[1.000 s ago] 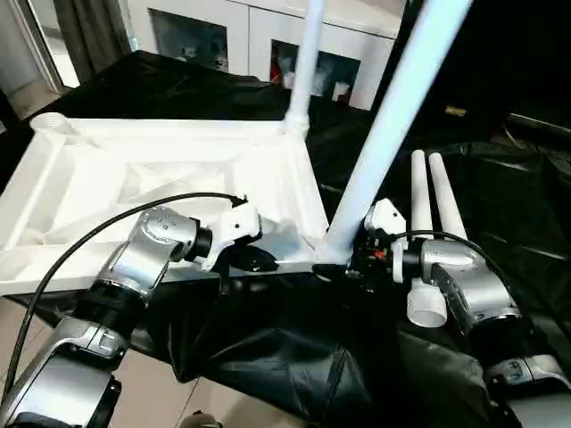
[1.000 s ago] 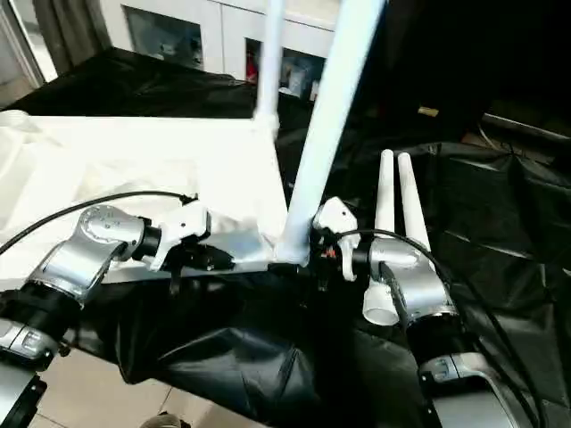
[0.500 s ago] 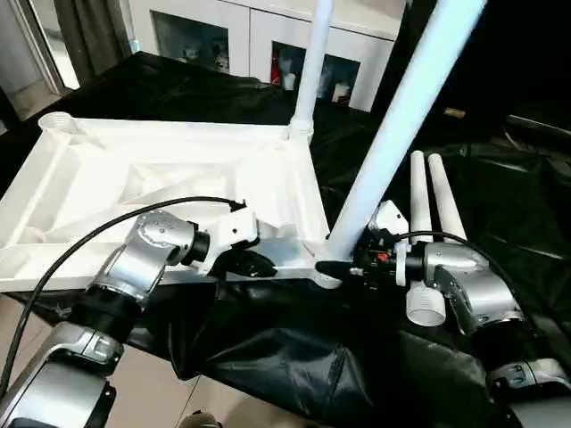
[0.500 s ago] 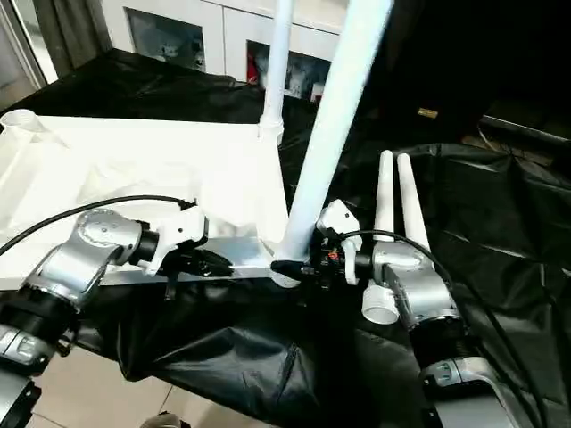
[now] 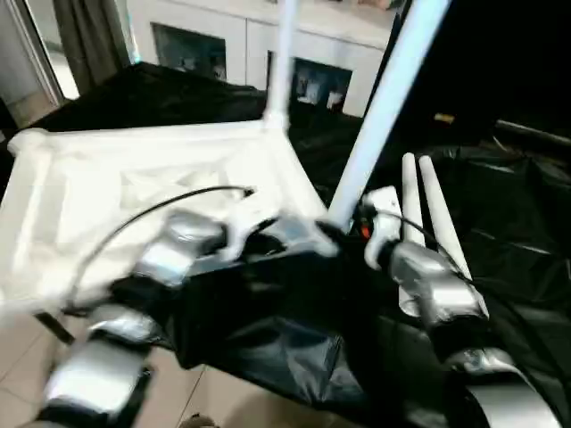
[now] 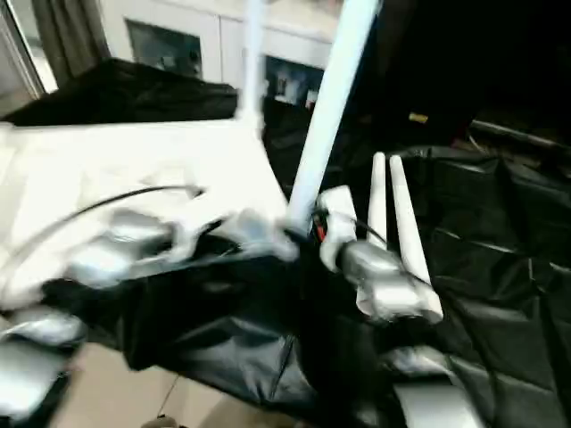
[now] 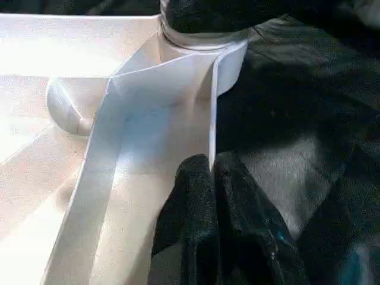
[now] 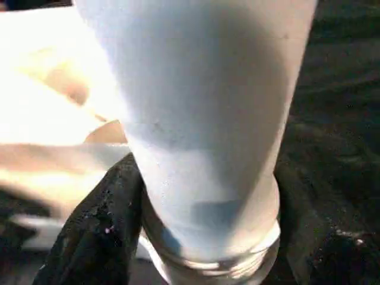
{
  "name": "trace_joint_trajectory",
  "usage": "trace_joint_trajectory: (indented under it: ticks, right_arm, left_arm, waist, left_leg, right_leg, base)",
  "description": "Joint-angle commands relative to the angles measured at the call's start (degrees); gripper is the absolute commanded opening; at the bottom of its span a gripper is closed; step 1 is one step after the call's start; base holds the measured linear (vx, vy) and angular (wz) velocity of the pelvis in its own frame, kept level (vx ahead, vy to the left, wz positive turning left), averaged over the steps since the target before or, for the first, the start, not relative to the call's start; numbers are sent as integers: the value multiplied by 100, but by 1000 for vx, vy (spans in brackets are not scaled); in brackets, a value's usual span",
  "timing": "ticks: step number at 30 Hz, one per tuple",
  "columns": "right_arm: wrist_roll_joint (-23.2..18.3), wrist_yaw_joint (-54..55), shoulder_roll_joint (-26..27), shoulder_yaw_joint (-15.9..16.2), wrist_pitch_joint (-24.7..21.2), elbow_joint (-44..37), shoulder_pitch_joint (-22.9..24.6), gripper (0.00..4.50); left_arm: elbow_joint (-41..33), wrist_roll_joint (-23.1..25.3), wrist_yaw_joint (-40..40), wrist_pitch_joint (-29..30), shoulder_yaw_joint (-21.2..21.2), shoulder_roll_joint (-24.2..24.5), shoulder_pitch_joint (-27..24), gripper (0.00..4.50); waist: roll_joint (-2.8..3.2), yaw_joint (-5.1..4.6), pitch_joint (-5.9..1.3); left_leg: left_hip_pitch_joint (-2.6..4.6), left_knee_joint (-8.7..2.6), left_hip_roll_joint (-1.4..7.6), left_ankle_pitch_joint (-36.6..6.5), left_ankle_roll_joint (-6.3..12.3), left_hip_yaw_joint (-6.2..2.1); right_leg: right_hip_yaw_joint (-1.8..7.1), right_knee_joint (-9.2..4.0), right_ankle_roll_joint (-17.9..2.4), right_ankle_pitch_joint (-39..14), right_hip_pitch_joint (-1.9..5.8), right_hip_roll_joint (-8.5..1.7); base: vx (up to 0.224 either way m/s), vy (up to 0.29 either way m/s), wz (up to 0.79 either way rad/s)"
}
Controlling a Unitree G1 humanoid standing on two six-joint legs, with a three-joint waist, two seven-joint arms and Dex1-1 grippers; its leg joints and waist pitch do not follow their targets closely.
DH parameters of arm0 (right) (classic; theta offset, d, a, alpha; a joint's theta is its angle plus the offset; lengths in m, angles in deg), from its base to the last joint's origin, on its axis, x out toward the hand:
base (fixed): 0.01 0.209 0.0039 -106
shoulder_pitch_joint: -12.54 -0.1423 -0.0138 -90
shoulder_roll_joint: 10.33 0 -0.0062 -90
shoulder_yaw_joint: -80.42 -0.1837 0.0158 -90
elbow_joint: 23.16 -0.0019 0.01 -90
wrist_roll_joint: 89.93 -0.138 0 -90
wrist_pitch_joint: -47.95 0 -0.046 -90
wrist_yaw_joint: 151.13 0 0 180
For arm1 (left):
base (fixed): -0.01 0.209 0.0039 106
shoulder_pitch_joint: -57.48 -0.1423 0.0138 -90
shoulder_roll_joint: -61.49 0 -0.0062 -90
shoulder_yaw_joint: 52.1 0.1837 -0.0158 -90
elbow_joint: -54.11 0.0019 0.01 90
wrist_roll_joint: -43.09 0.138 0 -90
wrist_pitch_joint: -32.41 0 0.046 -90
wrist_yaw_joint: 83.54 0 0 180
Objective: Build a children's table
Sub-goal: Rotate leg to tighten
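My left gripper pinches the thin rim of the children's table. My right gripper clasps 1 standing leg just above its corner socket.

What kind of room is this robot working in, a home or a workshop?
Most likely a home-style room set up for a trial: a white cabinet with glass doors at the back, a curtain in the corner, and black sheeting draped under the upturned table top.
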Motion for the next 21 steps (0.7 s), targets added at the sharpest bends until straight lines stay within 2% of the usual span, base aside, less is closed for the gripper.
trace_joint_trajectory:
  ticks: [1,3,4,6,7,8,9,10,12,13,15,18,19,20,21]
  right_arm:
    - [37,993,495,-42,-264,887,-51,274]
    - [54,1267,644,-64,-248,1062,-212,274]
    - [89,1298,682,-43,-208,1111,-268,274]
    - [157,1234,751,-12,-13,1175,-405,274]
    - [159,1210,776,-38,61,1206,-451,330]
    - [179,1097,764,-27,119,1197,-486,344]
    - [200,1004,737,-3,178,1205,-514,344]
    - [241,957,706,19,270,1269,-568,344]
    - [295,725,548,65,404,1284,-636,378]
    - [295,725,548,65,404,1284,-636,378]
    - [286,159,253,156,433,1131,-637,378]
    - [244,-807,-204,344,320,754,-518,378]
    - [220,-1199,-376,420,312,611,-461,378]
    - [201,-1637,-533,492,302,446,-387,378]
    - [201,-1637,-533,492,302,446,-387,378]
  left_arm:
    - [478,109,-1229,278,-185,-490,412,0]
    - [541,128,-1313,341,-159,-658,481,0]
    - [560,142,-1302,325,-137,-695,497,0]
    - [626,196,-1224,203,-65,-742,540,0]
    - [664,217,-1202,152,-47,-750,559,0]
    - [676,236,-1134,102,-24,-712,554,0]
    - [697,250,-1077,50,-7,-661,541,0]
    - [759,265,-1019,-57,16,-613,542,0]
    - [779,294,-763,-232,93,-458,487,0]
    - [779,294,-763,-232,93,-458,487,0]
    - [657,318,-355,-298,195,-228,380,0]
    - [364,290,483,-621,355,154,193,0]
    - [251,229,817,-655,376,289,118,0]
    - [128,149,1140,-766,387,424,29,0]
    - [128,149,1140,-766,387,424,29,0]
  waist:
    - [96,-26,-216]
    - [82,-26,-216]
    - [81,-17,-220]
    - [79,-17,-237]
    - [77,-16,-240]
    - [77,-13,-242]
    - [102,-13,-245]
    - [103,-22,-250]
    - [101,-32,-261]
    - [103,-34,-262]
    - [107,-29,-272]
    - [93,-17,-318]
    - [100,-30,-337]
    - [112,-3,-377]
    - [152,-1,-380]
  left_leg:
    - [107,-416,93,-1946,-229,-27]
    - [132,-408,81,-2090,-209,-35]
    - [71,-435,85,-2066,-141,-65]
    - [33,-453,93,-1969,-104,-70]
    - [23,-454,92,-1929,-92,-68]
    - [21,-454,92,-1907,-83,-64]
    - [22,-454,94,-1884,-83,-63]
    - [-8,-457,89,-1827,-71,-58]
    - [-41,-464,93,-1708,-65,-69]
    - [-27,-455,98,-1685,-42,-53]
    - [-40,-455,101,-1592,-16,-59]
    - [-95,-400,103,-988,141,-35]
    - [-105,-382,107,-806,176,-28]
    - [-73,-332,112,-434,267,-6]
    - [-77,-310,105,-260,344,1]
  right_leg:
    - [218,-607,-728,-2653,79,-432]
    - [209,-636,-634,-2875,56,-429]
    - [195,-654,-553,-2873,104,-446]
    - [197,-638,-536,-2638,117,-445]
    - [203,-624,-576,-2495,125,-444]
    - [206,-620,-592,-2427,126,-441]
    - [211,-606,-622,-2339,129,-440]
    - [214,-590,-689,-2151,147,-433]
    - [208,-563,-731,-1999,189,-439]
    - [213,-556,-769,-1913,178,-433]
    - [209,-535,-826,-1745,212,-434]
    - [210,-444,-1040,-845,301,-428]
    - [216,-398,-1104,-543,299,-430]
    - [209,-321,-1271,158,294,-416]
    - [206,-284,-1363,532,295,-396]
  base:
    - [0,0,0]
    - [0,0,0]
    - [0,0,0]
    - [0,0,0]
    - [0,0,0]
    - [0,0,0]
    - [0,0,0]
    - [0,0,0]
    - [0,0,0]
    - [0,0,0]
    - [0,0,0]
    - [0,0,0]
    - [0,0,0]
    - [0,0,0]
    - [67,-4,1]
